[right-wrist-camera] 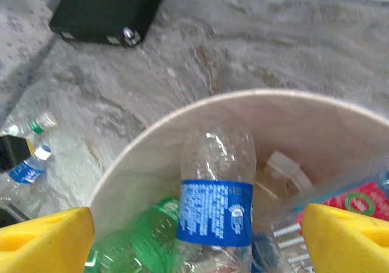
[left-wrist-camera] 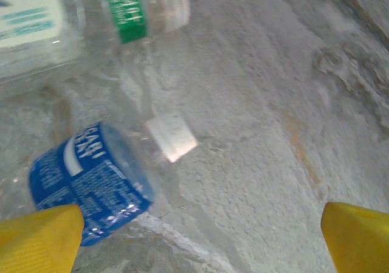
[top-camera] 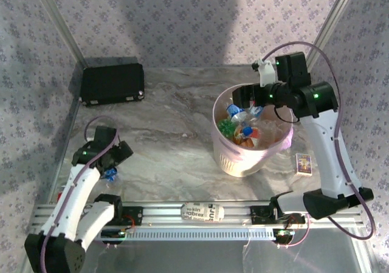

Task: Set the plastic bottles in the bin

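The left gripper (left-wrist-camera: 200, 230), jaws wide apart, hung over the table's (left-wrist-camera: 273, 133) near-left corner, where a blue-labelled bottle (left-wrist-camera: 91, 176) lay slantwise across the gap, its body beside 1 finger, far nearer this arm than the right gripper (right-wrist-camera: 197, 239), spread open above the pink bin (right-wrist-camera: 130, 157).

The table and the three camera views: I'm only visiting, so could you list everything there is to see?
bin: one, pale pink, on the table right of centre
bottles in the bin: several, mostly clear, one green, one blue-labelled; count unclear
loose bottles: at least two, clear, blue, green and pale labels, near-left table
black case: one, far left
card: one, small, right of bin
printed strip: one, black-and-white, on front rail
left gripper: one, yellow fingers, open, over loose bottles
right gripper: one, yellow fingers, open, over bin
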